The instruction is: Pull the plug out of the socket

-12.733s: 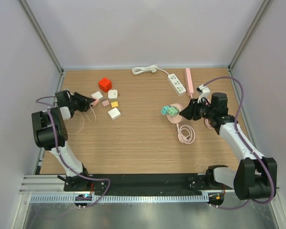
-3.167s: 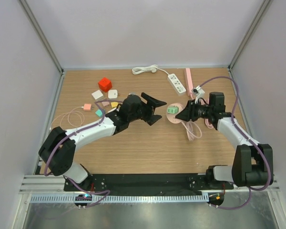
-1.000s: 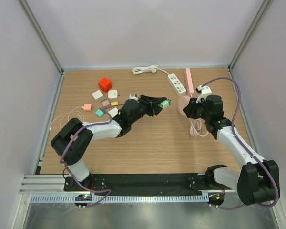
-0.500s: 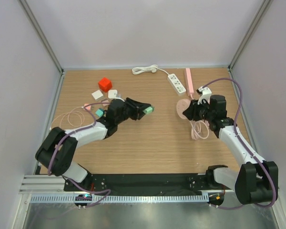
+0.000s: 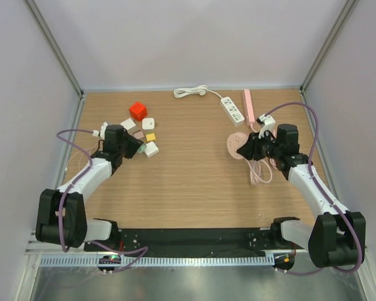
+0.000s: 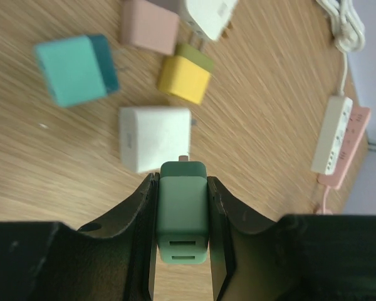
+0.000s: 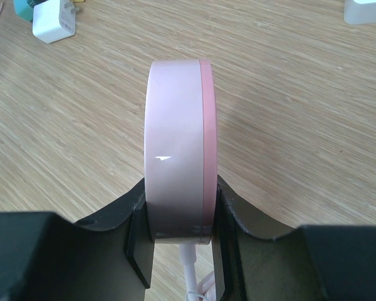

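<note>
Two hands are holding plug and socket well apart above the wooden counter (image 5: pixel 194 188).
The left hand (image 6: pixel 182 183) is pinching the green rectangular plastic plug (image 6: pixel 183 216); just beyond it a white cube adapter (image 6: pixel 155 138) is lying, then yellow (image 6: pixel 185 78) and teal blocks (image 6: pixel 75 69). The right hand (image 7: pixel 179 188) is clamping the round pink plastic socket (image 7: pixel 178 138) on edge, its pink cable (image 5: pixel 261 173) trailing.

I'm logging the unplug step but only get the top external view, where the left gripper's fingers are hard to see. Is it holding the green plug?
Observer: Yes. The left wrist view shows the green plug clamped in the left gripper, with a white adapter right ahead of it.
Operator: And the socket?
Observer: The right wrist view shows the pink socket gripped edge-on in the right gripper.
</note>
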Tool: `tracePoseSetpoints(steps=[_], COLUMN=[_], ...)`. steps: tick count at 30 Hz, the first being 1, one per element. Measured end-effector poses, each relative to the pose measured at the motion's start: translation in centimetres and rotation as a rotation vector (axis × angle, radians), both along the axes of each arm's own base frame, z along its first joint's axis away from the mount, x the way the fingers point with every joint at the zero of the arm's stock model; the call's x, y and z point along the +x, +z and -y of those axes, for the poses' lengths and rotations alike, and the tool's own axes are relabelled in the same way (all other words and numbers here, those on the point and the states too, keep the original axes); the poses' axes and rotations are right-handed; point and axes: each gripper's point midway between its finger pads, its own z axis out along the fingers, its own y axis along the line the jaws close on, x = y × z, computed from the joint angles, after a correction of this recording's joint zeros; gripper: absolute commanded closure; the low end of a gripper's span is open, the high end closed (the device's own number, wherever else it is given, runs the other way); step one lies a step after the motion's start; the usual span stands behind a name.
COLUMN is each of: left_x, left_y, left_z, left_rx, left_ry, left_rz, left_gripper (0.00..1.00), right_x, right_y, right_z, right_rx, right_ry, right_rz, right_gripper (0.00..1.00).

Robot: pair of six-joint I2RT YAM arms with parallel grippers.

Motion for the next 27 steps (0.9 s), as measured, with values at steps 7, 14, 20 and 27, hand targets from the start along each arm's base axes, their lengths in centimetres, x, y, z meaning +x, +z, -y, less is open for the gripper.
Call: tracePoseSetpoints(steps=[7, 14, 20, 27], left_x=[2.3, 5.6, 7.5, 7.7], left_y=[-2.8, -5.3, -5.2, -5.8], left_z=[-5.9, -8.8, -8.8, -9.0], left_rx=[-0.001, -0.079, -0.078, -0.078], left_ry=[0.07, 0.062, 0.004, -0.021], left_rz=[-0.077, -0.114, -0.098, -0.107], left_gripper=[0.92, 0.72, 0.55, 0.4], right_x=[-0.1, 0.0, 0.0, 0.2], right_y=[0.1, 0.0, -0.2, -0.1], right_z=[-0.1, 0.0, 0.0, 0.1], right_rx=[0.006, 0.008, 0.01, 0.012], right_ry=[0.008, 0.005, 0.006, 0.004], right_rz=[-0.001, -0.005, -0.013, -0.014], right_gripper=[0.99, 0.99, 0.99, 0.99])
